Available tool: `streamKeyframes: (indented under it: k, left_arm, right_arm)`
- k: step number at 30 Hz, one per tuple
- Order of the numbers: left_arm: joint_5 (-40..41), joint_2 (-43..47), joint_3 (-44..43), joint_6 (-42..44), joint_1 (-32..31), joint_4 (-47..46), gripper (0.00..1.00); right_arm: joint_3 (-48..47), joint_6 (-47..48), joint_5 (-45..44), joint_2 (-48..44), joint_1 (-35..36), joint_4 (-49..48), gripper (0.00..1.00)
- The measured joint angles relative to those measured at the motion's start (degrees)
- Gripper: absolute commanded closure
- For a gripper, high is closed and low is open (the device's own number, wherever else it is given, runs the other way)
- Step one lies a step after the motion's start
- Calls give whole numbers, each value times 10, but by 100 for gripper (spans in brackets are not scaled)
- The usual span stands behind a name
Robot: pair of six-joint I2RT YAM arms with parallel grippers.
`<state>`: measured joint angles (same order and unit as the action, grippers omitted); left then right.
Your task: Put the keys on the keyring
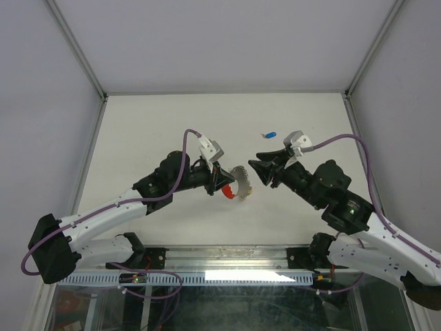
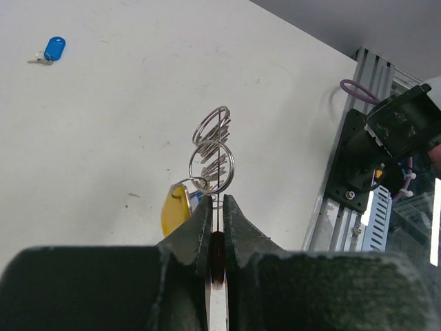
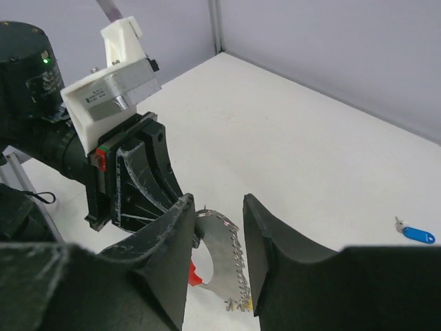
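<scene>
Robot arms reach toward each other above the middle of a white table, seen from overhead. The left gripper is clenched. Its own wrist camera shows the two fingers pressed nearly together, with a dark red sliver of the red-headed key pinched between them.

Rising from that grip is the keyring, thin silvery wire seen as two overlapping loops. The toothed silvery key blades fan out beside it. A yellow-headed key hangs just left of the fingertips, with a speck of blue next to it.

The right gripper is released, its jaws well apart. From its own camera the toothed blades sit in the gap between the fingers. Whether either finger touches the metal cannot be told. From overhead its tips point at the bunch from just beside it.

A loose blue-headed key lies flat on the table, farther from the arm bases and well apart from both grippers.
</scene>
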<state>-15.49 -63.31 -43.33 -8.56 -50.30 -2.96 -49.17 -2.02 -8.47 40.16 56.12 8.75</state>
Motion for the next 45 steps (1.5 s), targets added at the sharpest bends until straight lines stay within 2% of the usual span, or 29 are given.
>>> streamKeyframes:
  k: [4,7,13,20,25,31,35,45]
  left_arm:
    - [-11,0,0,0,0,0,100]
    - [-26,0,0,0,0,0,100]
    - [-51,5,0,4,0,9,100]
    - [-39,19,0,21,0,40,100]
    - [-13,21,-10,39,0,67,100]
    - [51,9,-62,96,-4,113,100]
    - [76,19,-64,148,-4,114,100]
    - [81,128,16,289,-4,12,100]
  right_arm:
    - [0,21,-10,1,0,30,67]
    - [-14,24,-11,15,0,76,65]
    - [-95,-5,-3,54,-1,194,63]
    - [-195,-181,-15,111,-33,311,62]
    - [-211,-307,-9,149,-46,356,62]
    - [-189,-387,-20,144,-49,349,62]
    - [-153,-412,-35,125,-50,329,62]
    - [-127,-420,-67,71,-50,262,62]
